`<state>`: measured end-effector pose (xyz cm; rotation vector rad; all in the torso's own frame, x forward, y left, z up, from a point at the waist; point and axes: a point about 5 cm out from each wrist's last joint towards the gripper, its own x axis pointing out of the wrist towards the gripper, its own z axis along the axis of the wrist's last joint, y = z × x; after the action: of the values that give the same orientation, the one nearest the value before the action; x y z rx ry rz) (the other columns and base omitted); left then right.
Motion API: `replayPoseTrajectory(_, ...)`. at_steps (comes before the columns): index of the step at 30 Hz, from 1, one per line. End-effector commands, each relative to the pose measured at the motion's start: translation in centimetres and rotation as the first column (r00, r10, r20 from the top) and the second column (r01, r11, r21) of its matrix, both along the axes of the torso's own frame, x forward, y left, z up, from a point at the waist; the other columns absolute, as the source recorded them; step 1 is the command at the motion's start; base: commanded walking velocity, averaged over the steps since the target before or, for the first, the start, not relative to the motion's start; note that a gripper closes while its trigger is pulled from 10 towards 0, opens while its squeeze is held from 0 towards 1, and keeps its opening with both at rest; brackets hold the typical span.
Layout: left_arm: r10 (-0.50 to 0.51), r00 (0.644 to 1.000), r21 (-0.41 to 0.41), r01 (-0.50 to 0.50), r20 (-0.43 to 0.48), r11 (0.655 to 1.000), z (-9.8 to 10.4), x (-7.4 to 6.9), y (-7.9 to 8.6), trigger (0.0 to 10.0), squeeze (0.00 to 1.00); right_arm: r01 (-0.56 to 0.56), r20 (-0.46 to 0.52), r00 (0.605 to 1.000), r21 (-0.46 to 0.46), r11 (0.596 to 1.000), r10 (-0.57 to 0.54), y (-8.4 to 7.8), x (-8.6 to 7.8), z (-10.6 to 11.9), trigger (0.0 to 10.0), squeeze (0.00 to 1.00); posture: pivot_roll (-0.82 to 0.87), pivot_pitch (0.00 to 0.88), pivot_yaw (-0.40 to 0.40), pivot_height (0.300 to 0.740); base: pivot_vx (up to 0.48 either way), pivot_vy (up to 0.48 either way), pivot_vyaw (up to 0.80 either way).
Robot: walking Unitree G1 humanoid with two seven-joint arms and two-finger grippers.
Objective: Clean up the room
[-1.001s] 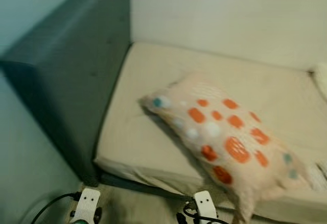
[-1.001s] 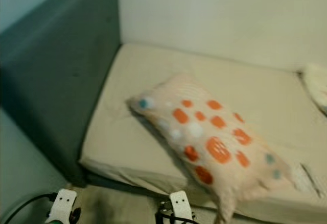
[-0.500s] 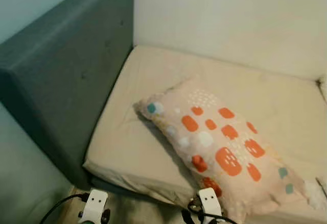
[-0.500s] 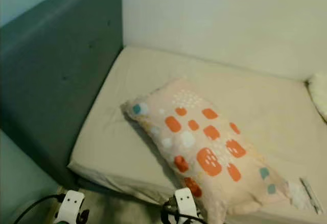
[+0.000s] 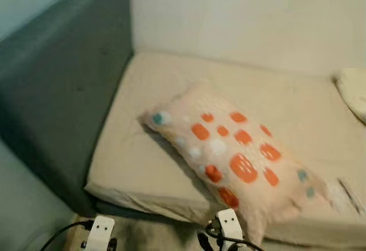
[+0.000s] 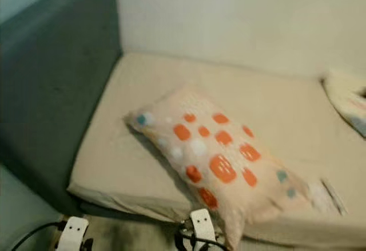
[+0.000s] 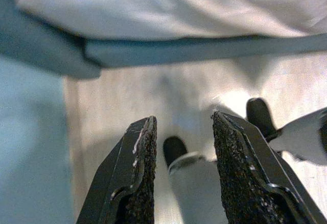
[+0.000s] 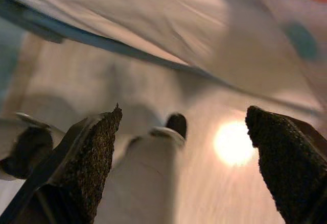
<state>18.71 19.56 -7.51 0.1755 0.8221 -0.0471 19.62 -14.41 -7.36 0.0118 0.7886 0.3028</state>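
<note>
A peach pillow (image 5: 234, 156) with orange, white and teal spots lies slanted on the beige sofa seat (image 5: 137, 148), its near end hanging over the front edge. Both arms hang low in front of the sofa. Their white wrist pieces show at the bottom of the head view, left (image 5: 98, 232) and right (image 5: 230, 226). My left gripper (image 7: 184, 118) is open over the pale wood floor (image 7: 112, 106), with nothing between its fingers. My right gripper (image 8: 184, 112) is open wide below the sofa's front edge, also holding nothing.
A tall grey-blue armrest (image 5: 63, 91) bounds the sofa on the left, and the beige backrest (image 5: 246, 16) rises behind. A second pale cushion (image 6: 346, 99) lies at the far right. A small pale flat item (image 5: 346, 194) rests by the seat's front right.
The whole picture has shifted and blurred as the camera moved. The pillow lies as before on the seat, and both arms still hang low.
</note>
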Motion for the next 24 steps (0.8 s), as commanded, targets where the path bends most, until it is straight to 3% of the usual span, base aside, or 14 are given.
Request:
replayPoseTrajectory(1, 0.006, 1.000, -0.012, -0.006, -0.018, 1.000, -0.28, -0.42, -0.24, 10.0, 0.00, 0.016, -0.025, 1.000, -0.004, 1.000, -0.016, -0.39, -0.48, -0.30, 10.0, 0.00, 0.09, 0.047, -0.044, 0.733, 0.000, 0.000, -0.80)
replayPoseTrajectory(16, -0.003, 1.000, 0.004, 0.003, -0.015, 1.000, -0.20, -0.32, -0.06, 10.0, 0.00, 0.032, -0.025, 0.999, 0.006, 0.999, -0.032, -0.28, -0.38, -0.27, 10.0, 0.00, 0.09, 0.043, -0.035, 0.733, 0.000, 0.000, -0.80)
replayPoseTrajectory(24, -0.004, 1.000, 0.007, 0.005, -0.009, 1.000, -0.14, -0.23, -0.02, 10.0, 0.00, 0.011, -0.013, 1.000, -0.001, 1.000, -0.011, -0.11, -0.26, -0.17, 10.0, 0.00, 0.09, 0.045, -0.037, 0.733, 0.000, 0.000, 0.00)
